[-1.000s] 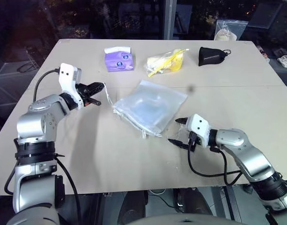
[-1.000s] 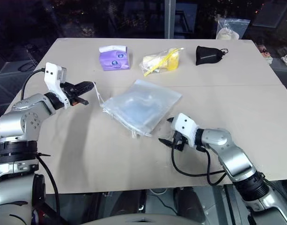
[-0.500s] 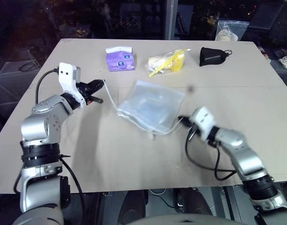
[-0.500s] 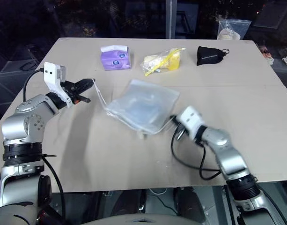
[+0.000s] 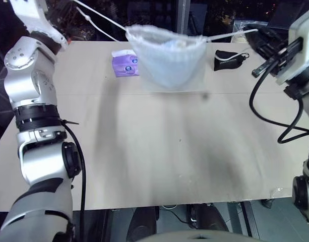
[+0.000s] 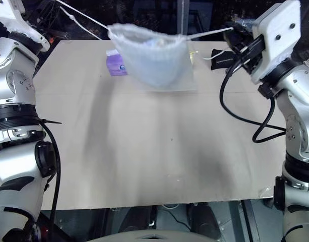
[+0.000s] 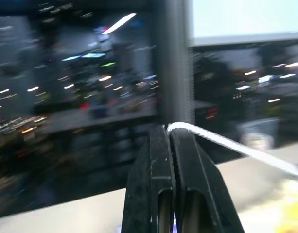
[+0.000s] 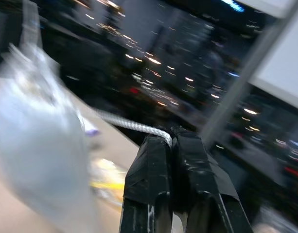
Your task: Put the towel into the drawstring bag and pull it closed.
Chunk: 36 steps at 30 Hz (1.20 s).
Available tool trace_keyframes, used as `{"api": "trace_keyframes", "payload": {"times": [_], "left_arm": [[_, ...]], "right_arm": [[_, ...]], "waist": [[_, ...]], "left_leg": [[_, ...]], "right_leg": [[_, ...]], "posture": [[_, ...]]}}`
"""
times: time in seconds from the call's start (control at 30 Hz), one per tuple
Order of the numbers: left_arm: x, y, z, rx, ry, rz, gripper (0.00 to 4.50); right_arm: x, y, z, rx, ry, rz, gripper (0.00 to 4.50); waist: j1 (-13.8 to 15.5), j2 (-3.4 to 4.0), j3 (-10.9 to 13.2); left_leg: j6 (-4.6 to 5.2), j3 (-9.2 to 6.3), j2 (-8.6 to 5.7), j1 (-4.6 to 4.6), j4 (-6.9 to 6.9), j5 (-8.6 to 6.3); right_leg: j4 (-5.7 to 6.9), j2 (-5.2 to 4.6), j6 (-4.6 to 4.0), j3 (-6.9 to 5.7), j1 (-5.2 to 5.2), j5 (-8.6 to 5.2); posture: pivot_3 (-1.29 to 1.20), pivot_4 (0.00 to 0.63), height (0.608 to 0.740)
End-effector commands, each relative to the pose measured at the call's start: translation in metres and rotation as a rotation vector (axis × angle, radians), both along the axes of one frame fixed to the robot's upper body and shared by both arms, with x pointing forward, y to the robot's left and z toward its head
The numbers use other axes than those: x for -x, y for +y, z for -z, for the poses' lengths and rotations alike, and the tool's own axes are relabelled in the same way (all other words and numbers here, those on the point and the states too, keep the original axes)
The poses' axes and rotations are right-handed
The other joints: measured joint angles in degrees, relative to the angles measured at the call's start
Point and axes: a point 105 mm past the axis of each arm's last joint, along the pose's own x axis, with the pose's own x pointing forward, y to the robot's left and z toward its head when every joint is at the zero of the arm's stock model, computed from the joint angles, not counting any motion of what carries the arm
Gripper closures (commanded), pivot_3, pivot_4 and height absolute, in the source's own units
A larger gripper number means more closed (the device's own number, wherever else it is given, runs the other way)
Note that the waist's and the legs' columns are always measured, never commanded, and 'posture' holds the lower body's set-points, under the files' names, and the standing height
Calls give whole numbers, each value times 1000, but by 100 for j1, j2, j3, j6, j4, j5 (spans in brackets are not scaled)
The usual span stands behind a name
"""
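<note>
Tissue pack (image 5: 127,63) and black pouch (image 5: 228,59) sit behind the bag (image 5: 169,58), which I see hanging above the table (image 5: 159,146), towel prob. inside. Left gripper (image 7: 168,133) and right gripper (image 8: 171,136) both pinch cords (image 5: 101,25) taut.

Drawstring bag (image 5: 169,58) above table (image 5: 159,151)

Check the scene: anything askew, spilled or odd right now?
Nothing stands out. The drawstring bag hangs above the table, not yet cinched, on cords pinched by the left end effector and right end effector.
</note>
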Motion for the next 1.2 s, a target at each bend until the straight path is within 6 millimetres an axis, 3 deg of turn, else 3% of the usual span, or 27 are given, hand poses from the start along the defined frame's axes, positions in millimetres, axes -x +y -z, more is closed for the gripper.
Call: {"api": "trace_keyframes", "payload": {"times": [0.03, 0.07, 0.1, 0.13, 0.2, 0.3, 0.4, 0.43, 0.5, 0.57, 0.73, 0.83, 0.93, 1.0, 1.07, 1.13, 1.2], "left_arm": [[-2, 14, 10, -15, -1, -83, 4500], [0, 10, 4, -5, -30, -62, 4500], [-3, 8, 9, -30, -2, -54, 4500], [-8, 5, 21, -32, 65, -29, 4500], [-11, 12, 37, -38, 96, -66, 4500], [-7, 11, 22, -12, 17, -52, 4500], [-12, 12, 44, -64, 94, -58, 4500], [-11, 10, 47, -67, 99, -50, 4500], [-10, 12, 45, -91, 80, -64, 4500], [-9, 23, 45, -92, 82, -117, 4500], [5, 107, 72, 67, 176, -496, 4500], [12, 119, 60, 125, 110, -562, 4500], [9, 106, 38, 143, 13, -501, 4500], [6, 79, 20, 169, -78, -330, 4500], [2, 46, 19, 190, -86, -111, 4500], [2, 4, 41, 146, -6, 111, 4500], [8, -49, 90, 78, 153, 306, 4500]], "right_arm": [[-5, -13, 4, 19, -21, 105, 4436], [-2, -14, -9, -38, -58, 101, 4436], [-4, -27, -24, -188, -89, 131, 4436], [-9, -38, -23, -245, -88, 173, 4436], [-19, -38, 11, -25, -38, 224, 4436], [-10, -31, -12, -147, -96, 160, 4436], [-23, -49, 25, 46, -7, 255, 4436], [-22, -49, 25, 21, -3, 241, 4436], [-19, -55, 8, -58, -50, 258, 4436], [-24, -78, 4, -25, -74, 383, 4436], [-25, -192, 21, -148, -37, 861, 4436], [-23, -212, 17, -151, -60, 925, 4436], [-29, -198, 3, -141, -110, 842, 4436], [-35, -167, -2, -157, -105, 646, 4436], [-35, -126, 10, -125, -36, 398, 4436], [-23, -79, 47, -39, 135, 151, 4436], [-5, -37, 105, 73, 341, -41, 4436]], "waist": [[14, -1, 1], [17, -3, 1], [15, -10, 9], [15, -11, 10], [35, -11, 7], [29, -10, 8], [26, -9, 9], [36, -11, 7], [17, -10, 8], [5, -10, 9], [13, -11, 7], [15, -11, 7], [16, -10, 8], [10, -10, 8], [12, -10, 8], [23, 7, -8], [28, 27, -28]], "left_leg": [[0, 0, 0, -4, -2, 0], [0, 0, 1, -11, -2, 0], [0, 0, 1, -15, -3, 0], [0, 1, 2, -26, -2, 0], [-1, 3, 0, -50, 10, 0], [0, 9, 3, -82, 20, 0], [0, 15, 1, -108, 32, 1], [0, 15, 1, -107, 31, 1], [0, 15, 4, -104, 27, 1], [0, 17, 4, -104, 30, 1], [0, 18, 3, -93, 31, 1], [0, 19, 3, -97, 31, 1], [0, 19, 3, -101, 30, 1], [0, 20, 3, -102, 29, 1], [0, 21, 5, -100, 27, 1], [0, 21, 9, -100, 20, 1], [0, 20, 15, -91, 21, 1]], "right_leg": [[0, 0, 0, 0, -4, 0], [0, -1, 0, -1, -8, 0], [-3, -1, 0, -3, -9, 0], [-2, -3, 0, -4, -18, 1], [4, -6, 0, -3, -39, 2], [-7, -18, 1, -28, -51, 3], [14, -19, 4, -21, -83, 5], [12, -19, 4, -25, -81, 5], [8, -19, 4, -27, -79, 4], [18, -18, 4, -25, -83, 5], [22, -18, 4, -23, -78, 4], [21, -19, 4, -23, -79, 5], [19, -19, 4, -23, -82, 5], [15, -19, 4, -22, -82, 5], [13, -19, 4, -22, -81, 5], [11, -19, 5, -27, -77, 4], [26, -19, 15, -36, -54, -3]], "posture": [[0, 150, 740], [0, 150, 740], [0, 150, 740], [0, 150, 740], [0, 150, 740], [0, 150, 740], [0, 150, 740], [0, 150, 740], [0, 150, 740], [0, 150, 740], [0, 150, 740], [0, 150, 740], [0, 150, 740], [0, 150, 740], [0, 150, 740], [0, 150, 740], [0, 150, 740]]}}
